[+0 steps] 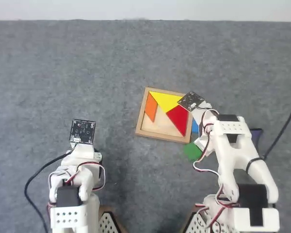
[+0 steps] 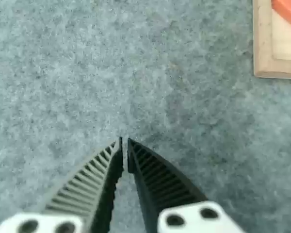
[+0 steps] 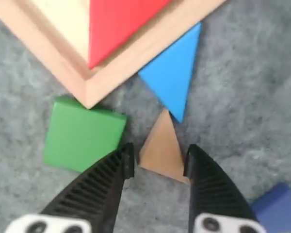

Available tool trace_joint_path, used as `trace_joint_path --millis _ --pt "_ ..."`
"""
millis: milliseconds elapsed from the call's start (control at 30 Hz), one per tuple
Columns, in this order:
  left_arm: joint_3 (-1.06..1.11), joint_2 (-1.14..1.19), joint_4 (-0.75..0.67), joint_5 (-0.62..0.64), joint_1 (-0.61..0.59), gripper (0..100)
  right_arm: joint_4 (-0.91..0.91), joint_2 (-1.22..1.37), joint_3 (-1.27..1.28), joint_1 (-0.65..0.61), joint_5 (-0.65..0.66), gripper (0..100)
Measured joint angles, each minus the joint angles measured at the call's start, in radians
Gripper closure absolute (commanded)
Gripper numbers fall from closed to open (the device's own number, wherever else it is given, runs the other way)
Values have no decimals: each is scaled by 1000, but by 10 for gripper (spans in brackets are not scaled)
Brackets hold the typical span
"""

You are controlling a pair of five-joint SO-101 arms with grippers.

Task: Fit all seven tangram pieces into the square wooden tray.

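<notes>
The square wooden tray (image 1: 141, 127) lies mid-table and holds an orange piece (image 1: 151, 108), a yellow triangle (image 1: 166, 100) and a red triangle (image 1: 178, 119). Its corner (image 3: 85, 91) shows in the right wrist view, with a green square (image 3: 84, 141), a blue triangle (image 3: 175, 77) and a small tan triangle (image 3: 162, 149) on the carpet beside it. My right gripper (image 3: 158, 160) is open, its fingers on either side of the tan triangle. A dark blue piece (image 3: 279, 207) lies nearby. My left gripper (image 2: 124, 146) is shut over bare carpet, away from the tray's edge (image 2: 262, 46).
Grey carpet covers the table. The green square (image 1: 192, 151) sits just off the tray's near right corner, partly under the right arm (image 1: 231, 145). The left arm (image 1: 80, 160) stands at the near left. A black cable (image 1: 285, 127) runs along the right side.
</notes>
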Motion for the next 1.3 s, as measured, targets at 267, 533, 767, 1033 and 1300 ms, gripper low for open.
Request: trace_joint_path --millis 267,533,767,1033,1300 --pt "0 0 0 0 0 979 -2 0 0 0 2 900" --pt "0 0 0 0 0 979 138 0 -95 0 -2 902" --pt "0 0 0 0 0 979 170 2 -193 -11 -17 902" --pt "0 0 0 0 0 979 236 2 -354 -138 -18 902" --pt "0 0 0 0 0 979 316 38 -545 -284 -23 902"
